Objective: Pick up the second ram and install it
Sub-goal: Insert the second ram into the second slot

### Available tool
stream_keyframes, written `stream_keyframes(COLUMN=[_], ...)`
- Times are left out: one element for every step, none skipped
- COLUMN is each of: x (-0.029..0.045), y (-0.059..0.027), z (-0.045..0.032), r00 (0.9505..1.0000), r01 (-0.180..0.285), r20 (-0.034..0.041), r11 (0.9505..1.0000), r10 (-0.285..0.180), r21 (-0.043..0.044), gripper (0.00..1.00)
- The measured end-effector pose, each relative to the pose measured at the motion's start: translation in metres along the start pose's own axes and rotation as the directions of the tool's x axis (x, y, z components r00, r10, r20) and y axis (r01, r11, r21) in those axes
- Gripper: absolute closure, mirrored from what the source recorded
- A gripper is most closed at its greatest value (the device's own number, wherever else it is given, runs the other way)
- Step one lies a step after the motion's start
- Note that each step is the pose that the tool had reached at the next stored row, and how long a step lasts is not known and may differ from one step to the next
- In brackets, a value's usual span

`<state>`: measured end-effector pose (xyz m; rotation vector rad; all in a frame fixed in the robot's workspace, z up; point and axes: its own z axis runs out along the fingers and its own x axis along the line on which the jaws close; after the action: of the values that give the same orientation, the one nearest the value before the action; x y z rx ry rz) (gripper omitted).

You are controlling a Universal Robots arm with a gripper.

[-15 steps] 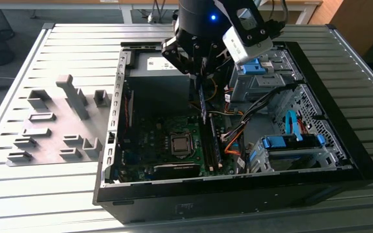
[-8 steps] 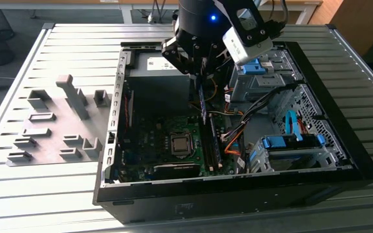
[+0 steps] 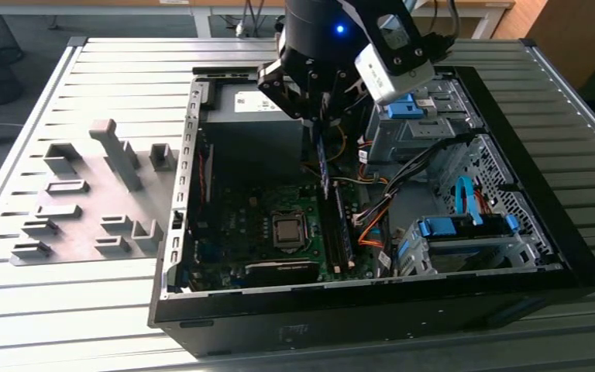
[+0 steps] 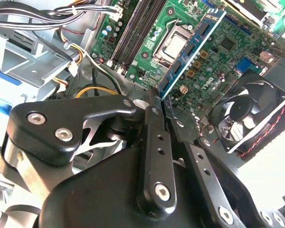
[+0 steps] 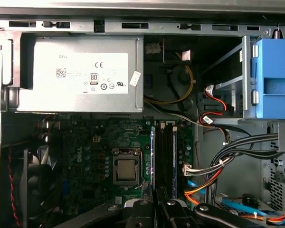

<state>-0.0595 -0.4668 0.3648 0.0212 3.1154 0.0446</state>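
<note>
Second ram (image 4: pixel 190 54) sits edge-on, clamped between your gripper (image 3: pixel 324 116) jaws, over the open case (image 3: pixel 545 256) above the motherboard (image 3: pixel 245 225). In the exterior view: grey fixture blocks (image 3: pixel 80 201) at 9 o'clock, well apart; processor socket (image 3: pixel 289 230) just left of the memory slots (image 3: pixel 341 232); orange and black cables (image 3: pixel 380 209) near at 3 o'clock; blue drive cage (image 3: pixel 463 229) farther right.

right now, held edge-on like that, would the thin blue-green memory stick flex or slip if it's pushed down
The thin blue-green memory stick looks like a rigid flat board, so it would probably stay stiff rather than flop. The gripper pinches only one narrow end, so it might pivot or slip under load. Its exposed small chips suggest it is fragile.
</note>
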Motion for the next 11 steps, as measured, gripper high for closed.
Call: stream_keyframes(x=[0.0001,0.0001,0.0001,0.0001,0.0002,0.0002,0.0002,0.0,-0.0007,-0.0015,-0.0023], y=[-0.0001,-0.0001,-0.0003,-0.0011,-0.0026,-0.0039,-0.0048,-0.0054,-0.0061,-0.0066,-0.0068], z=[0.0017,0.0034,0.0053,0.0069,0.0081,0.0098,0.0118,0.0135,0.0152,0.0171,0.0189], r00=[1.0,1.0,1.0,1.0,1.0,1.0,1.0,1.0,1.0,1.0,1.0], r01=[0.0,0.0,0.0,0.0,0.0,0.0,0.0,0.0,0.001,0.001,0.001], r20=[-0.0001,-0.0002,-0.0003,-0.0006,-0.001,-0.0012,-0.002,-0.0034,-0.0046,-0.0052,-0.0057], r11=[1.0,1.0,1.0,1.0,1.0,1.0,1.0,1.0,1.0,1.0,1.0], r10=[0.0,0.0,0.0,0.0,0.0,0.0,0.0,0.0,-0.001,-0.001,-0.001], r21=[0.0003,0.0005,0.0004,0.0003,0.0007,0.0003,0.0002,0.0003,0.0005,0.0004,0.0004], gripper=[0.86,0.86,0.86,0.86,0.86,0.86,0.86,0.86,0.86,0.86,0.86])
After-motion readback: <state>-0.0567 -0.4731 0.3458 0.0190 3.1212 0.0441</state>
